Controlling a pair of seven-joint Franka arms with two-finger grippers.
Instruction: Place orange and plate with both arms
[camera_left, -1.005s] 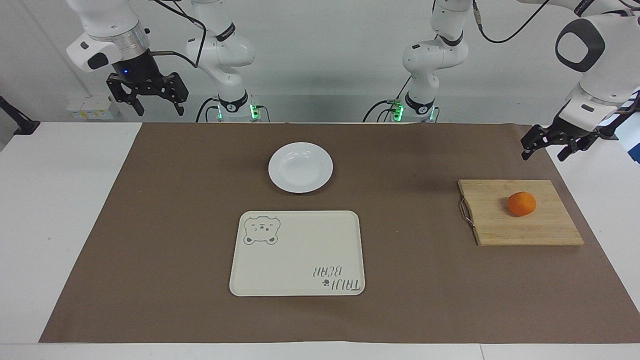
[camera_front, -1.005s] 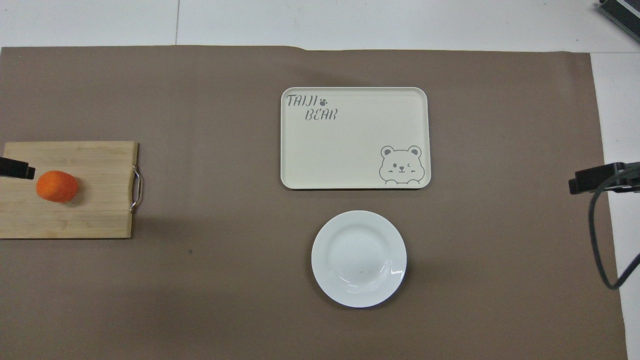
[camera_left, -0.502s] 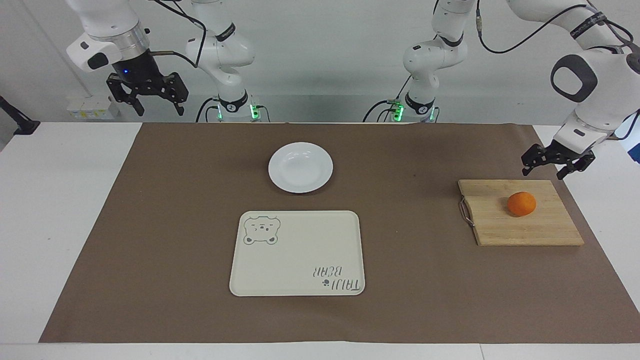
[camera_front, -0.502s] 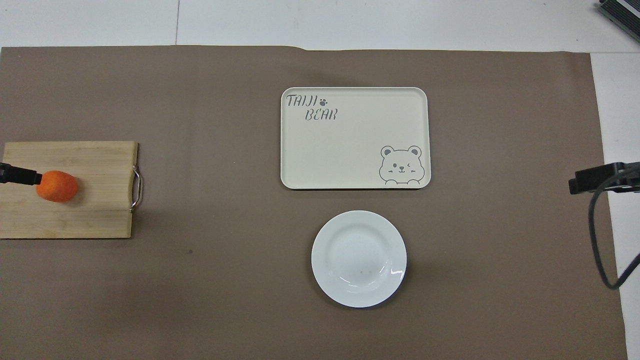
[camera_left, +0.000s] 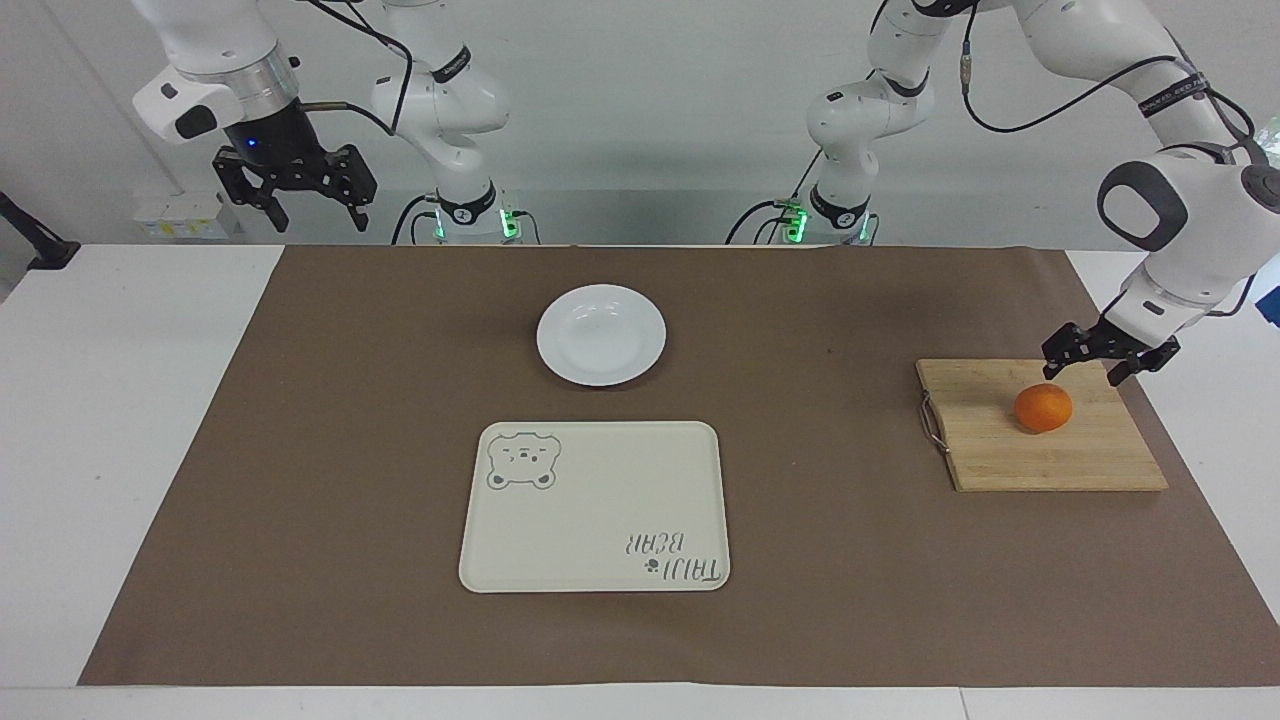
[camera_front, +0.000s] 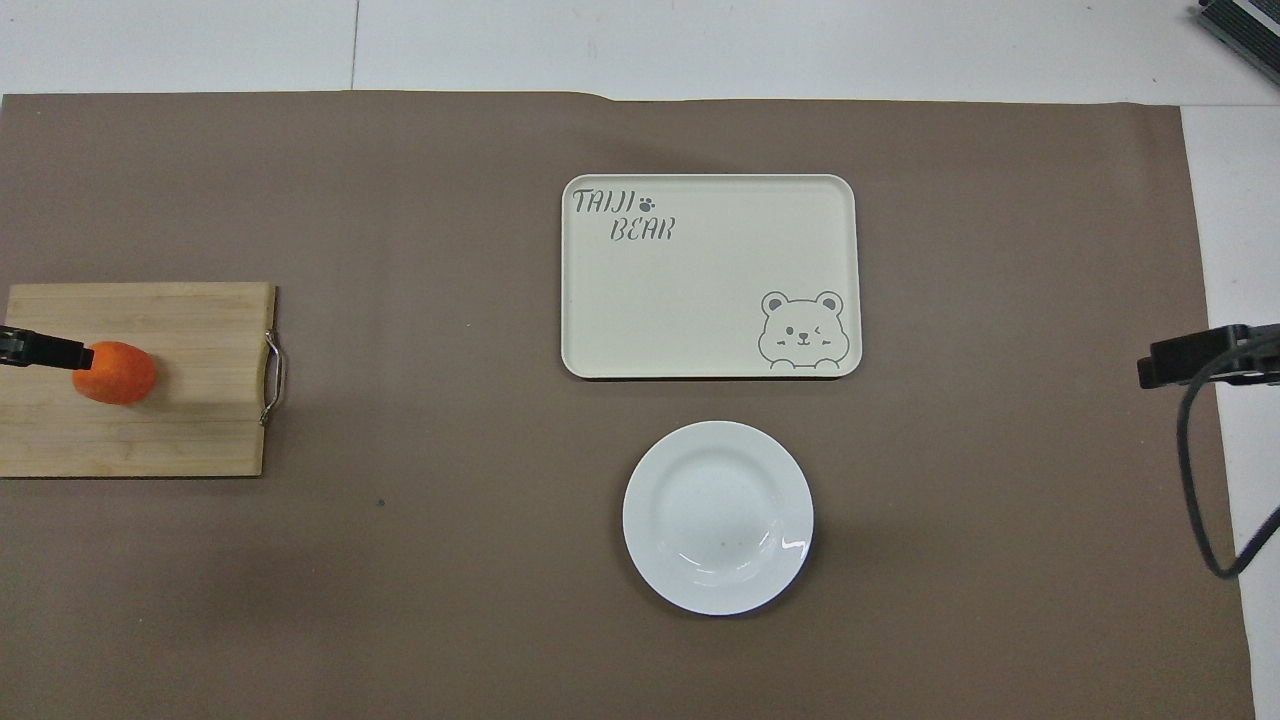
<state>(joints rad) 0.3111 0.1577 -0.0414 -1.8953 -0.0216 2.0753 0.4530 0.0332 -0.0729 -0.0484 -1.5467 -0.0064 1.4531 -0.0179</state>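
Observation:
The orange lies on a wooden cutting board at the left arm's end of the table; it also shows in the overhead view. My left gripper is open and hangs low over the board's edge, just above the orange and apart from it. One of its fingers shows in the overhead view, beside the orange. The white plate sits empty mid-table, near the robots, and shows in the overhead view. My right gripper is open, empty and waits high over the right arm's end.
A cream rectangular tray with a bear drawing lies farther from the robots than the plate, empty. The board has a metal handle on the side toward the tray. A brown mat covers the table.
My left gripper has come down and moved in toward the orange, from higher up to just above it. The right arm, plate, tray and orange have not moved.

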